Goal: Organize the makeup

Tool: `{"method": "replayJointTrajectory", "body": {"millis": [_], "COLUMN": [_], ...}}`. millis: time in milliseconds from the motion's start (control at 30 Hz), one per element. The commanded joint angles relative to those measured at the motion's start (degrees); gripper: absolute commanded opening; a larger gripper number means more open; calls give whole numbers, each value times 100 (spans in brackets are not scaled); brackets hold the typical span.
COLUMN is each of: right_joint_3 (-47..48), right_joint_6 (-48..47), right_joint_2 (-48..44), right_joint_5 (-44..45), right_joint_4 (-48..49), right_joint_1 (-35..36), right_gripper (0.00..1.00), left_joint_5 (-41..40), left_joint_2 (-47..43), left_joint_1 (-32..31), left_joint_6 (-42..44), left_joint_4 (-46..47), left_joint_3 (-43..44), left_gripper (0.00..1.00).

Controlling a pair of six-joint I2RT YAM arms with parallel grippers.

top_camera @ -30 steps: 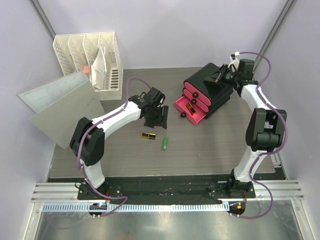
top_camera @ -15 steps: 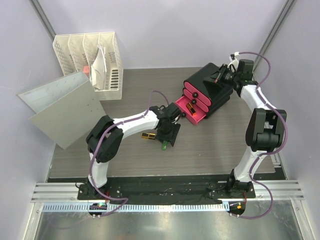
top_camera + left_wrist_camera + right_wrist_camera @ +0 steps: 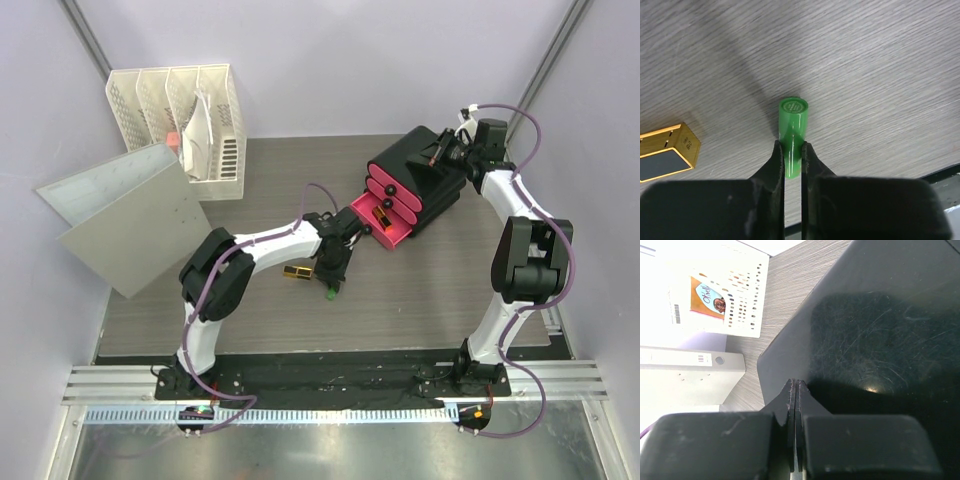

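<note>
A green stick (image 3: 792, 132) lies on the wooden table, and my left gripper (image 3: 792, 152) is shut on its near end. From above, the left gripper (image 3: 330, 275) covers most of the green stick (image 3: 329, 294). A gold-black lipstick (image 3: 665, 152) lies just left of it, the same gold-black lipstick (image 3: 296, 272) seen from above. My right gripper (image 3: 795, 385) is shut with nothing in it, resting over the top of the black organizer box (image 3: 880, 330). The organizer box (image 3: 420, 170) has its bottom pink drawer (image 3: 382, 222) pulled out, with another lipstick inside.
A white mesh file holder (image 3: 185, 120) stands at the back left. A grey binder (image 3: 125, 215) lies open at the left edge. The table's front edge runs close below the left gripper.
My left arm swung right from near the lipstick to the green stick, came down, and its jaws closed on the stick. The right arm stayed still.
</note>
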Motion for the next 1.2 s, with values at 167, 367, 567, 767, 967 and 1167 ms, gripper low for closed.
{"method": "replayJointTrajectory", "body": {"millis": [167,367,567,767,967,1167], "right_joint_3": [-568,-595,-638,-700,-683,-656], "right_joint_6": [-509,-518,-527,-553,-545,-545], "right_joint_2": [629,603,585,558,594,629], "right_joint_5": [790,789,798,816,825,807], "right_joint_4": [-1775,-1775,-1775,-1775,-1775,-1766], "right_joint_1": [62,62,62,62,54,62], "right_gripper": [1,1,1,1,1,1], "left_joint_5": [165,368,728,756,404,298], "left_joint_2": [171,848,1244,955,989,1103], "left_joint_1": [10,28,299,625,722,827], "left_joint_6": [-48,-417,-1503,-3086,-3309,-3528], "left_joint_4": [31,119,863,2156,2193,2175], "left_joint_3": [1584,2843,3215,2196,2510,2686], "left_gripper": [0,0,0,0,0,0]}}
